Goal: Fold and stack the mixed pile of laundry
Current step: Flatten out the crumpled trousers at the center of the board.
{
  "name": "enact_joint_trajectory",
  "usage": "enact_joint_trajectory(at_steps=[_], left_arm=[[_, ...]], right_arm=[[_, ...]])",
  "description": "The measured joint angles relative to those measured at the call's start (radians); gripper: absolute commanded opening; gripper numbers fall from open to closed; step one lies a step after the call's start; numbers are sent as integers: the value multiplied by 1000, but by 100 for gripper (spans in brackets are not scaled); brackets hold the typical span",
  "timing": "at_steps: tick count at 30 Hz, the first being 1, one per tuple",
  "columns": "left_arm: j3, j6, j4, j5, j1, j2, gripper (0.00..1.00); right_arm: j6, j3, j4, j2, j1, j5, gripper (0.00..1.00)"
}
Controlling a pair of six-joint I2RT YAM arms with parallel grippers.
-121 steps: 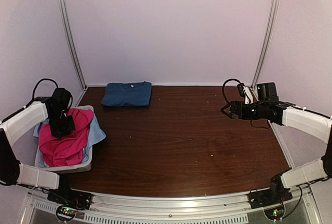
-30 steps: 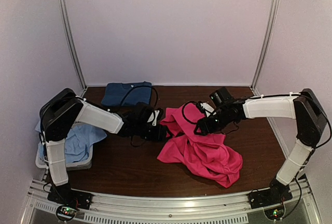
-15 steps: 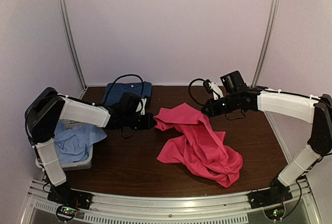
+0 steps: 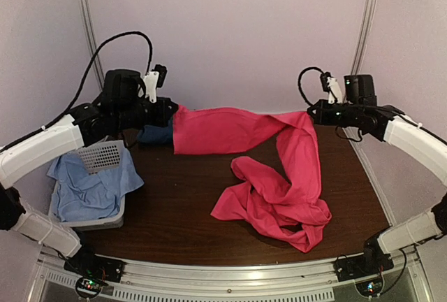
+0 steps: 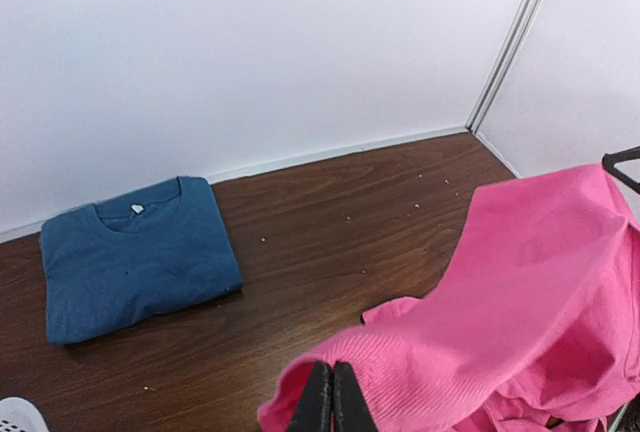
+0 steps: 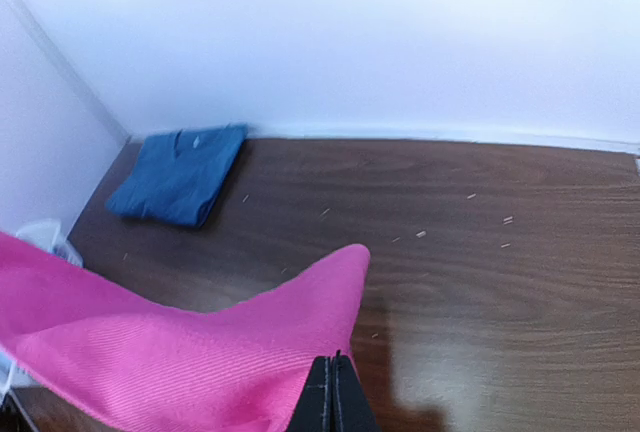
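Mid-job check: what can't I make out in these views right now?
- Blue T-shirt: top view, mostly behind the left hand and pink shirt.
- Pink shirt's collar and sleeves: all views, lost in bunched folds.
- Basket: top view, mostly under light-blue cloth.

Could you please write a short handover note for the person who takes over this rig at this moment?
Left gripper: shut on pink shirt.
Right gripper: shut on it too; shirt hangs stretched between them, rest heaped on the table.
Done: dark blue T-shirt folded at the far left.
To do: fold pink shirt, then light-blue cloth lying in the basket; stack all.
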Motion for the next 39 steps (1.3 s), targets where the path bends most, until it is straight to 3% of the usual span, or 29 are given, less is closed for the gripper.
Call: enact_joint_trajectory(at_steps=[3, 7, 12, 13, 16, 24, 31, 33, 35, 39], left_arm=[[44, 40, -44, 8, 3, -24, 0], [80, 76, -31, 109, 0, -1, 0], [180, 97, 14, 223, -19, 203, 67], [206, 97, 32, 233, -23, 261, 76], [211, 89, 72, 262, -29, 404, 83], [282, 86, 91, 340, -43, 763, 84], [400, 68, 156, 441, -99, 964, 76], [393, 66, 173, 462, -124, 964, 69], [353, 66, 211, 489, -148, 951, 55], [156, 77, 303, 555, -210, 857, 33]], right_arm=[[9, -25, 6, -95, -109, 19, 0], [11, -49, 1, -112, -140, 52, 0], [40, -150, -25, -144, -245, 124, 0], [47, -171, -35, -161, -278, 146, 0], [68, -223, -64, -225, -367, 213, 0], [101, -313, -64, -329, -449, 301, 0], [114, -333, -50, -318, -449, 246, 0], [114, -332, -47, -311, -449, 234, 0], [114, -328, -45, -298, -449, 219, 0], [113, -315, -25, -252, -449, 183, 0]])
